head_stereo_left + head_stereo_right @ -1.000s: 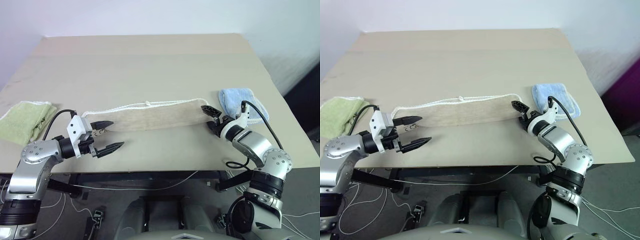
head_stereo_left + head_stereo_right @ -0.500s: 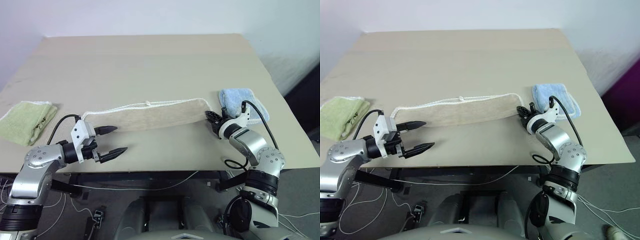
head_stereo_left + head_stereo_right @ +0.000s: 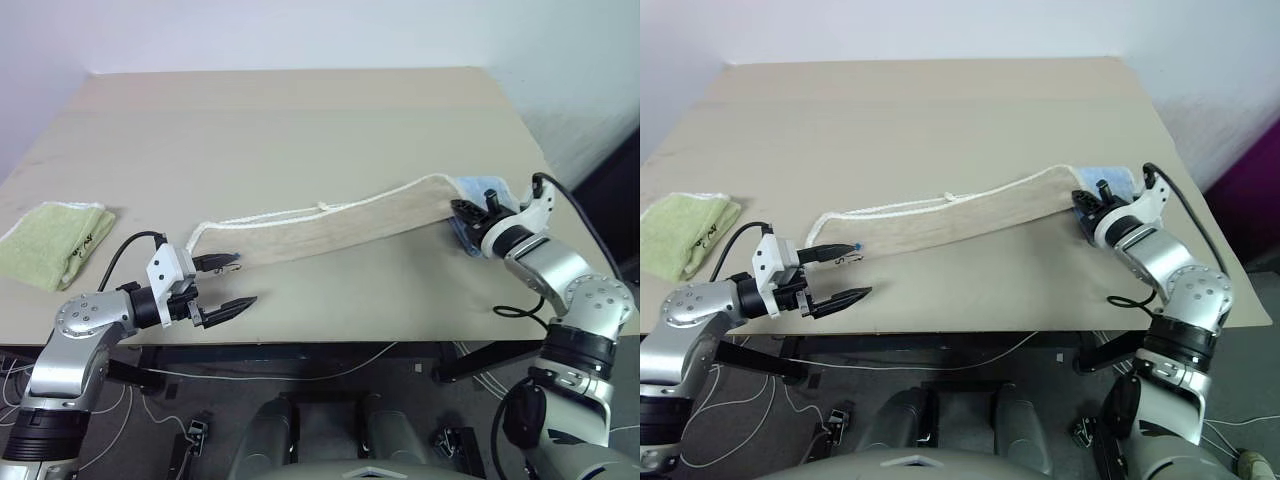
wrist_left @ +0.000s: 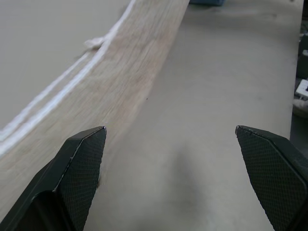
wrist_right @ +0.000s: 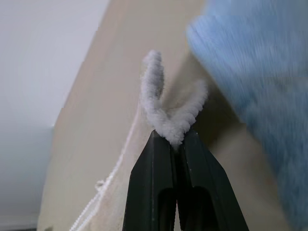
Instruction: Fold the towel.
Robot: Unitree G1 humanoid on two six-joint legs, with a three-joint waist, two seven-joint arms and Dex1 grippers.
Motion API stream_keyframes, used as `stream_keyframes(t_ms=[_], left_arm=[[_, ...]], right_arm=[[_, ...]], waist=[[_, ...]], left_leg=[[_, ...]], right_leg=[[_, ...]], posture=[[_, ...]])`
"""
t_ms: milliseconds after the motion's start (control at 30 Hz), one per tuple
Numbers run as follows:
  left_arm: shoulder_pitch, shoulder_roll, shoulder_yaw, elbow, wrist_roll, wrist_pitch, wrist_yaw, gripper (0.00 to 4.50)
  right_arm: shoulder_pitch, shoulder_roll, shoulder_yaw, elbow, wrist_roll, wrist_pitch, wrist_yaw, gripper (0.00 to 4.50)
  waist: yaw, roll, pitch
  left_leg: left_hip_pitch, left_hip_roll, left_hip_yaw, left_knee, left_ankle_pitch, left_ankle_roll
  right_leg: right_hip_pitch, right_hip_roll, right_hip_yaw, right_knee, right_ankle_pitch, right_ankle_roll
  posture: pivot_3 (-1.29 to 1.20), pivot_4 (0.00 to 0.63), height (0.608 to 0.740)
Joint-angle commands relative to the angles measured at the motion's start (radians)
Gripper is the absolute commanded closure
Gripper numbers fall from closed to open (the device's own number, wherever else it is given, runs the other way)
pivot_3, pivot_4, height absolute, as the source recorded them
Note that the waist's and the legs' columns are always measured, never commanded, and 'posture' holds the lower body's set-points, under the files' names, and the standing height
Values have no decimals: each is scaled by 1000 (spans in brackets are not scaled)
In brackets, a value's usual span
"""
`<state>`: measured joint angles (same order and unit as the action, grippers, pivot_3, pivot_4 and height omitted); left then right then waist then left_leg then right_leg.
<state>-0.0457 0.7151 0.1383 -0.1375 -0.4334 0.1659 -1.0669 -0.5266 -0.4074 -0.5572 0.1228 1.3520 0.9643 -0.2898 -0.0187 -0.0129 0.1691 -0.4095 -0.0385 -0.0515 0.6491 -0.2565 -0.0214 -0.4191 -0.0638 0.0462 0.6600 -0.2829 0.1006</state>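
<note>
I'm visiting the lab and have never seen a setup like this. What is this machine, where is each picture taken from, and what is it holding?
It is a humanoid robot with two arms, each ending in a gripper of two black fingers. The two wide pictures come from a stereo camera on its head, looking down over a tan table. The two close-ups come from cameras on its wrists, looking along the fingers.

On the table lies a long beige towel with white corded edging, the thing to be folded. A small green towel lies at the robot's left, and a light-blue towel lies at its right, partly behind the beige one.

The right gripper is shut on the beige towel's end, whose edging shows pinched in its wrist view. The left gripper is open at the towel's other end, holding nothing.
</note>
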Motion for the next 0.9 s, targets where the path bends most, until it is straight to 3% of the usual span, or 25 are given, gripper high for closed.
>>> stream_keyframes(t_ms=[33,200,400,667,900], left_arm=[[-7,-2,8,-9,3,-28,0,0],[-6,-10,3,-10,9,-33,4,0],[-9,-22,-5,-12,13,-38,15,0],[-10,-48,-22,-19,22,-42,39,0],[32,-55,-12,-58,16,-36,67,0]], right_arm=[[-27,-48,68,-51,-52,28,92,4452],[-55,-113,209,-119,-175,47,239,4452],[-168,-175,472,-227,-365,40,485,4452],[-207,-70,791,-193,-639,-56,697,4452],[-193,12,826,-125,-762,-96,771,4452]], waist=[[0,0,0],[0,0,0],[-1,0,0],[2,0,0],[2,0,0]], left_leg=[[0,0,0,0,0,0],[0,0,0,0,0,0],[0,1,0,0,0,0],[-1,1,-1,-1,0,0],[-1,1,-2,-1,0,0]], right_leg=[[0,0,0,0,0,0],[0,0,0,0,0,0],[0,0,0,-1,0,0],[0,-1,-1,-3,0,0],[-1,-2,-1,-3,0,0]], posture=[[0,150,740],[0,150,740],[0,150,740],[0,150,740],[0,150,740]])
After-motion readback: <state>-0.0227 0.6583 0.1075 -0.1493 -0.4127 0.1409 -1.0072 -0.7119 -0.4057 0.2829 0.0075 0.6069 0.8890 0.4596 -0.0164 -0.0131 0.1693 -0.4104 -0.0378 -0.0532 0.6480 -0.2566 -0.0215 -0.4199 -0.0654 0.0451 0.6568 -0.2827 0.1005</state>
